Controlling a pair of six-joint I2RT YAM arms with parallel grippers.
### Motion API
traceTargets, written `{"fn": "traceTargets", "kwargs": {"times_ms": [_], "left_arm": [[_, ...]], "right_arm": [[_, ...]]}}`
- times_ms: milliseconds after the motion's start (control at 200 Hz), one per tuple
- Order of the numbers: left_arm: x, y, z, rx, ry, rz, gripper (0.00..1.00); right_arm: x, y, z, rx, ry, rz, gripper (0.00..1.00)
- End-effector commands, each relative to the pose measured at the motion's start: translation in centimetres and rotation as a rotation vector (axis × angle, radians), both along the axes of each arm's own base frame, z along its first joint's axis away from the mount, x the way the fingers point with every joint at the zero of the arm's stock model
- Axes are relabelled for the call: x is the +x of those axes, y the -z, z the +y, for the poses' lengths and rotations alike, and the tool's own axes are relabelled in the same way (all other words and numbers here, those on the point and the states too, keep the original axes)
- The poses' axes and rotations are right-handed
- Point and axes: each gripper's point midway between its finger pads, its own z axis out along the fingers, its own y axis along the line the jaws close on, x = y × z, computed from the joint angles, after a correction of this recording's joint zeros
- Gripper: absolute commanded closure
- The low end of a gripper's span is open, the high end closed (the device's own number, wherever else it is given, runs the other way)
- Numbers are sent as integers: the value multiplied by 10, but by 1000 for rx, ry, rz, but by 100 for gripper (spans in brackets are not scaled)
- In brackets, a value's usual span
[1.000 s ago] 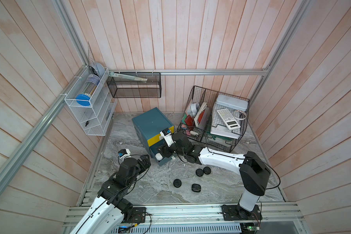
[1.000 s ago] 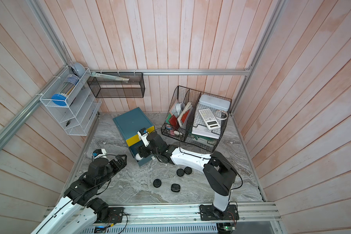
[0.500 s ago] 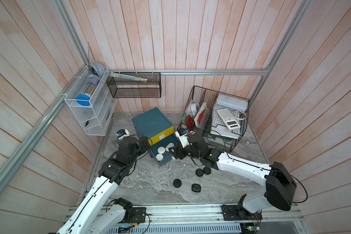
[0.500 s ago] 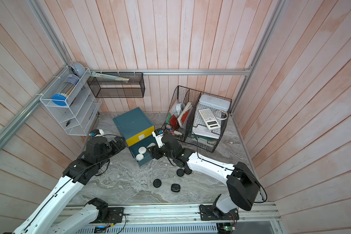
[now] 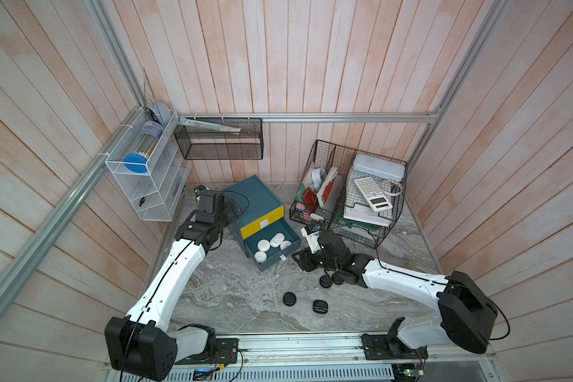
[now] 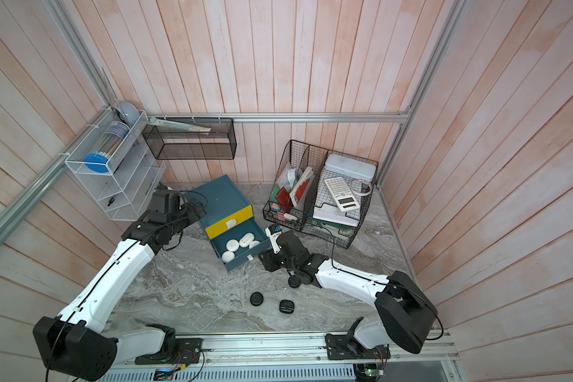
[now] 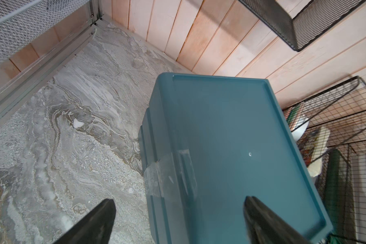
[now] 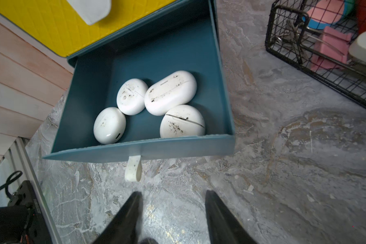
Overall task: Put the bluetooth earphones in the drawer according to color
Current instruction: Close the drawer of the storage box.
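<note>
Bluetooth earphones (image 8: 169,93) in white, four of them, lie together inside the open drawer (image 8: 156,147), which is pulled out below the yellow-fronted drawer (image 8: 51,27). We judge this colour sorted, so the step in hand is to push the drawer shut and move on to the black earphones (image 5: 290,299). To do it well, we meet the front panel squarely near its middle, beside the tab handle (image 8: 133,169), and press straight along the drawer's run so it does not skew or shove the chest (image 7: 230,147) back.

Our right gripper (image 8: 173,196) sits low over the table (image 5: 232,297), just short of the tab and not touching it. Its jaws stand partly apart with nothing between them, and the white cases lie beyond the panel, straight ahead of it.

Our left gripper (image 7: 179,201) is spread wide across the chest's side edge, one finger over the top and one over the table. We cannot tell whether it touches. It looks placed to steady the chest.

Four black cases lie on the table, two close by the right arm and two nearer the front rail.
</note>
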Motion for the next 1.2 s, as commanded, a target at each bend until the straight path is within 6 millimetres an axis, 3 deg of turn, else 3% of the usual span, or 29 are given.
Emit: {"fn": "traceTargets", "kwargs": {"times_ms": [0, 260, 520, 935, 1195], "left_arm": [[17, -2, -1, -4, 18, -22, 0], [26, 28, -8, -17, 43, 16, 0], [28, 55, -18, -11, 112, 83, 0], [22, 52, -25, -51, 143, 40, 0], [21, 46, -30, -77, 166, 18, 0]], "right_arm": [[14, 0, 2, 42, 33, -3, 55], [47, -4, 21, 130, 43, 24, 73], [74, -12, 44, 292, 2, 61, 75], [113, -17, 85, 525, -22, 137, 71], [119, -15, 95, 620, -12, 199, 62]]}}
